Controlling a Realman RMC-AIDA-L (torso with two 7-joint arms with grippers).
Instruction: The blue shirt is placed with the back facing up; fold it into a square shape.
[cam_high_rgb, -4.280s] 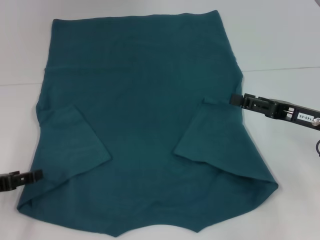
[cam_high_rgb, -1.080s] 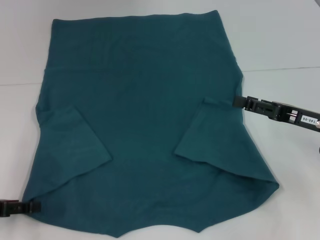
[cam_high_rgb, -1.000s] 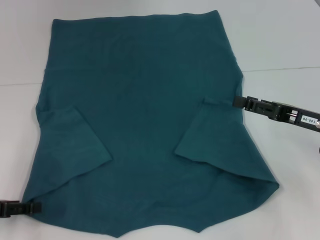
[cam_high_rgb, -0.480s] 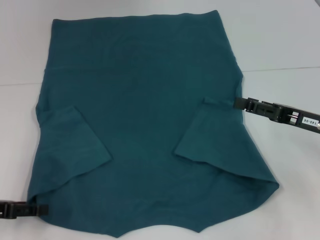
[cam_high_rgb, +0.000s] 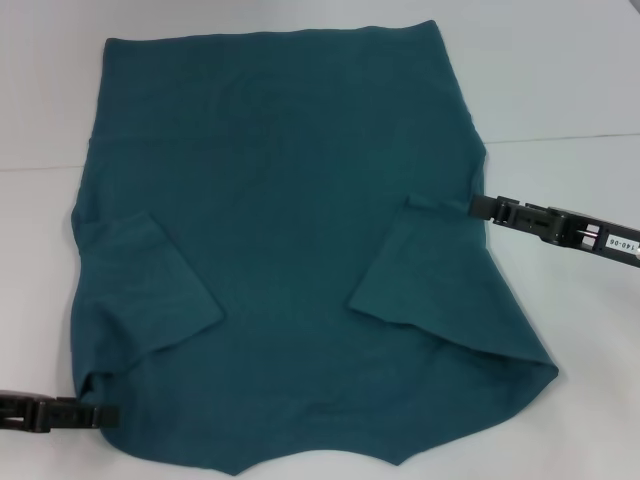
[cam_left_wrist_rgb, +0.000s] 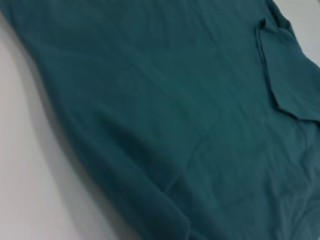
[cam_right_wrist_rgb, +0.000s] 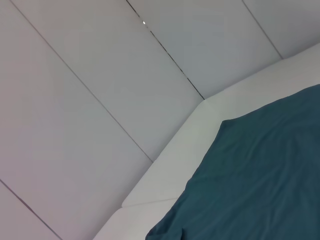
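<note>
I see one blue shirt, soft plain teal fabric, spread across the frame's centre on the white table, both sleeves folded inward. My two grippers sit at its edges: the left gripper lower left, the right gripper at middle right. I cannot tell either's finger state.

We find just one piece of writing, on a small white label stuck to the right arm where it reaches in from the side in the head view. Its digits lie turned away from us and look like "140-06", though we cannot be sure. We read no lettering on the shirt.
</note>
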